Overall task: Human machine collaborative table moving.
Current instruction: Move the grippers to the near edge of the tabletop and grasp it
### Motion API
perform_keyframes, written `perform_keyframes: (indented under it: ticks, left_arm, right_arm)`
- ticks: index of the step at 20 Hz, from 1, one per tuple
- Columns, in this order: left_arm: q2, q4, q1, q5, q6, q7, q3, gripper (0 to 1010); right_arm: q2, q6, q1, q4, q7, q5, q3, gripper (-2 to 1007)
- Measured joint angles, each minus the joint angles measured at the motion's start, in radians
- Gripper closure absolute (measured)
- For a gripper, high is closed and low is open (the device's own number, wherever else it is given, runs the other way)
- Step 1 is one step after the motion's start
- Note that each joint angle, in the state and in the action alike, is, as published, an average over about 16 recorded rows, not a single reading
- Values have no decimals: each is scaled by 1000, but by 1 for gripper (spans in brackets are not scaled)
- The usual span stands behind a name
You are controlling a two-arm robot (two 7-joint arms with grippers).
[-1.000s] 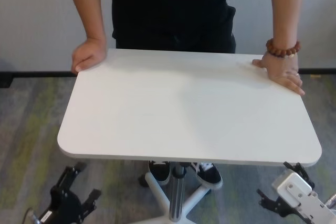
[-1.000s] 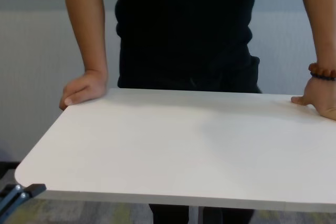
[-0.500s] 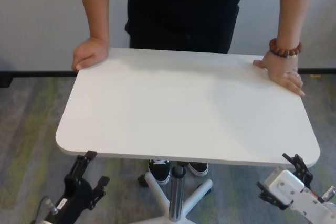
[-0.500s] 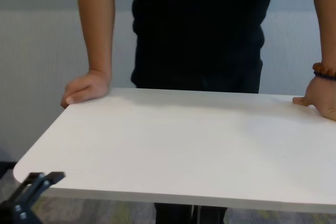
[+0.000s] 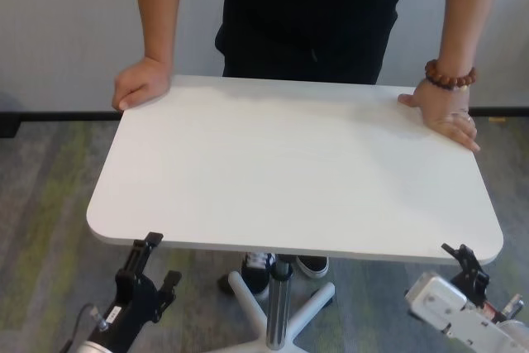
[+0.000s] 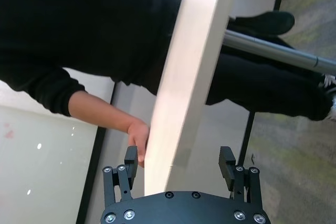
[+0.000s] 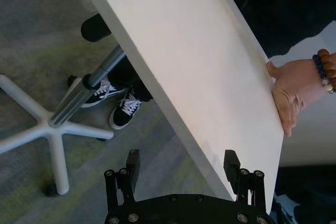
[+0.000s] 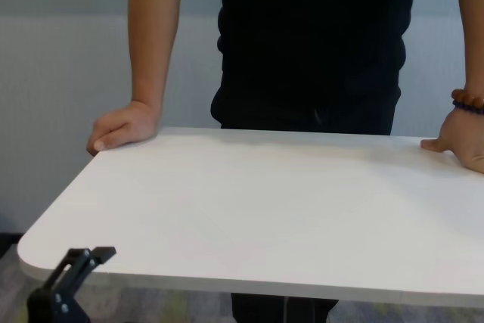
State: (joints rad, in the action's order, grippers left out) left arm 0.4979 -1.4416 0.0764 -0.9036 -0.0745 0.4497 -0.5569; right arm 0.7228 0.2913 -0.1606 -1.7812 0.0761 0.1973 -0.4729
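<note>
Head view: white rounded table (image 5: 289,167), left gripper (image 5: 147,264) and right gripper (image 5: 464,264) wide.

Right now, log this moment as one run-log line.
table: human hands on far corners | left gripper: open, near edge between fingers | right gripper: open, straddling near edge | grasp: not yet

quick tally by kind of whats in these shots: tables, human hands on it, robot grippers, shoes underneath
Large white rectangular tabletop with rounded corners on a metal pole leg: 1
Bare human hands resting on its far corners: 2
Black two-finger robot grippers at its near edge, left gripper and right gripper, both open: 2
Black shoes with white soles under the table: 2
Total: 7
</note>
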Motion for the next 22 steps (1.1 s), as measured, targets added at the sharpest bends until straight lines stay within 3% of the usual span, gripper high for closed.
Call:
perform_keyframes:
  ticks: [11, 22]
  left_arm:
    - [-83, 75, -50, -29, 6, 10, 7, 9]
    - [-115, 107, -69, -1, -22, -21, 41, 9]
  right_arm:
    - [-24, 15, 37, 48, 44, 146, -36, 4]
    - [-71, -18, 111, 143, 65, 263, -70, 4]
